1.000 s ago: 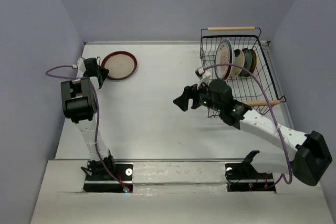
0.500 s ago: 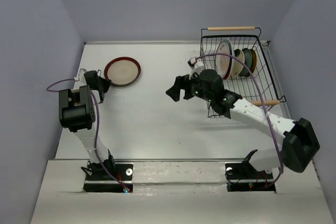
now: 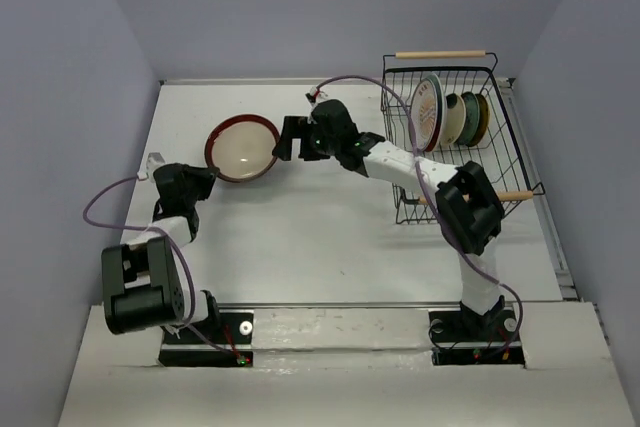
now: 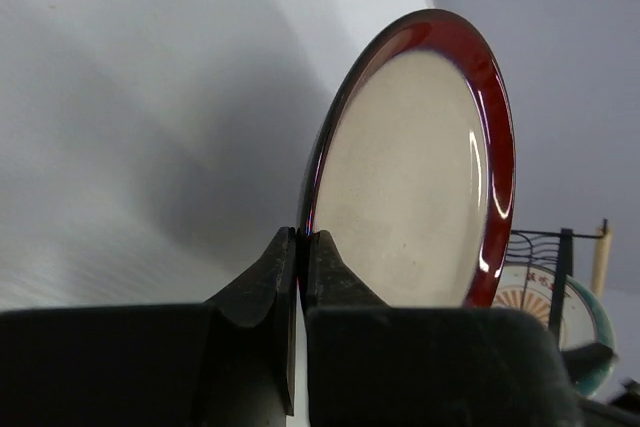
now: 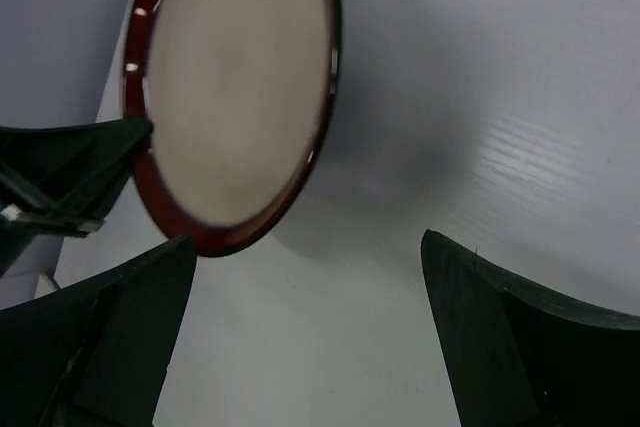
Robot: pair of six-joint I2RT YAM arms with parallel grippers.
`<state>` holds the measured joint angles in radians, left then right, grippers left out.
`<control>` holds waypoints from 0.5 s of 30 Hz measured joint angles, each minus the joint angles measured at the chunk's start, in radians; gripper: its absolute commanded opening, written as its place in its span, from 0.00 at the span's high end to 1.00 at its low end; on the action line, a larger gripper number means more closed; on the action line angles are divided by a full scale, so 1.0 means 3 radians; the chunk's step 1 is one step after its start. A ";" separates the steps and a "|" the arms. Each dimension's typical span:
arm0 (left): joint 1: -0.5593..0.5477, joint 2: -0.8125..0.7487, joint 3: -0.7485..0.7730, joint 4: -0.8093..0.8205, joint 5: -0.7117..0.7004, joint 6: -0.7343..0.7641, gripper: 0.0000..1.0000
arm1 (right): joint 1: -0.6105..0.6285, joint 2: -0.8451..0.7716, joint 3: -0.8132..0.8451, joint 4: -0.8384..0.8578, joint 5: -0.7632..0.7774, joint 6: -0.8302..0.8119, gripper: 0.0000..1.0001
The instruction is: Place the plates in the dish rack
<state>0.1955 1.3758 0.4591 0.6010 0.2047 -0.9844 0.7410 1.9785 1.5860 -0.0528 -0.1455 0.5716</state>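
Note:
A red-rimmed beige plate [image 3: 243,146] is held up off the table, tilted on edge. My left gripper [image 3: 207,173] is shut on its lower left rim; in the left wrist view the two fingers pinch that rim [image 4: 302,242]. My right gripper [image 3: 281,140] hangs open just right of the plate, its fingers [image 5: 500,327] spread wide and touching nothing. In the right wrist view the plate [image 5: 230,87] sits up and to the left of that gap. The dish rack [image 3: 505,137], black wire with wooden handles, stands at the back right. Several plates stand upright in it, the front one white with orange pattern [image 3: 427,110].
The right arm stretches from its base leftward past the rack's near corner [image 3: 405,209]. Grey walls close in the table at the left, back and right. The left arm's purple cable [image 3: 100,209] loops over the left table edge.
My left gripper shut on the plate's rim, lifted it off the table and brought it nearer and rightward. My right arm swung left from the rack toward the plate, its jaws opening wider.

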 measured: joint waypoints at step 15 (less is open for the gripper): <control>-0.0001 -0.1284 -0.0418 -0.0375 0.0642 0.0066 0.94 | 0.0000 0.0276 -0.0001 0.0212 -0.0415 0.0364 0.28</control>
<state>0.1951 0.9905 0.3336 0.4885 0.3973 -0.9646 0.7410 2.0613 1.5856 0.0109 -0.2699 0.6807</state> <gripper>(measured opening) 0.106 0.863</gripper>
